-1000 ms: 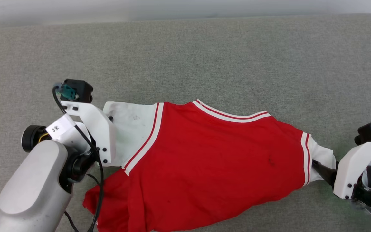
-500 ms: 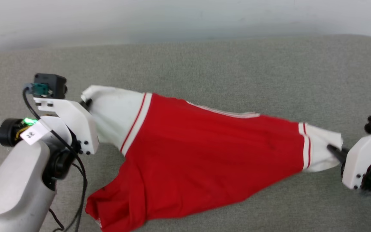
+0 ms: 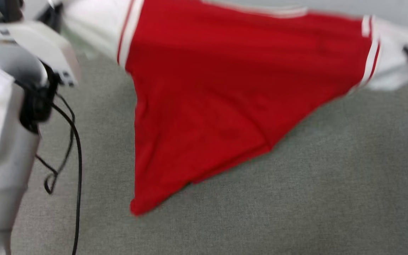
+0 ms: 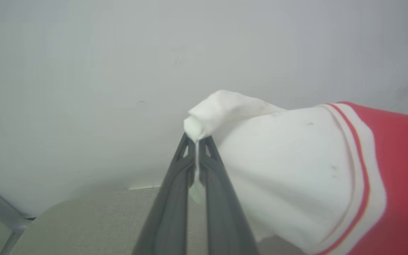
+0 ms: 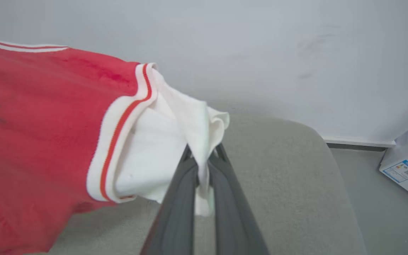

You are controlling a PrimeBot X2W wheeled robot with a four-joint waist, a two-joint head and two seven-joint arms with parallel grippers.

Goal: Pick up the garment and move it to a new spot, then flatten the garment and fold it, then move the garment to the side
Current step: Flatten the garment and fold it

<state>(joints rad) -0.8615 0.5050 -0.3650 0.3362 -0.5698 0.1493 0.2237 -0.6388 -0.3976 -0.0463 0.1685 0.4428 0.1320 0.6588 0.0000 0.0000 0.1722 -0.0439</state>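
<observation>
Across the top of the head view, the garment [image 3: 225,88] hangs stretched between my two tools, and this picture is blurred. The side that faces the camera is plain red. At each end there is a white sleeve, joined to the red part by a trim of red and white stripes. The red body falls to a point near the lower middle of the frame, over the table [image 3: 296,212], which has a grey fabric cover. I cannot tell if this point touches the cover.

In the left wrist view, my left tool [image 4: 197,140] has its two dark fingers almost together, and they pinch a bunched fold of the white sleeve at their tips. The sleeve spreads to the right of the frame with some small dark specks on it.

In the right wrist view, my right tool [image 5: 204,152] is also closed narrow on white sleeve cloth, and a strip of it hangs down between the fingers. This sleeve is crumpled, and the red body fills the left of the frame. A pale wall [image 5: 260,53] stands behind.
</observation>
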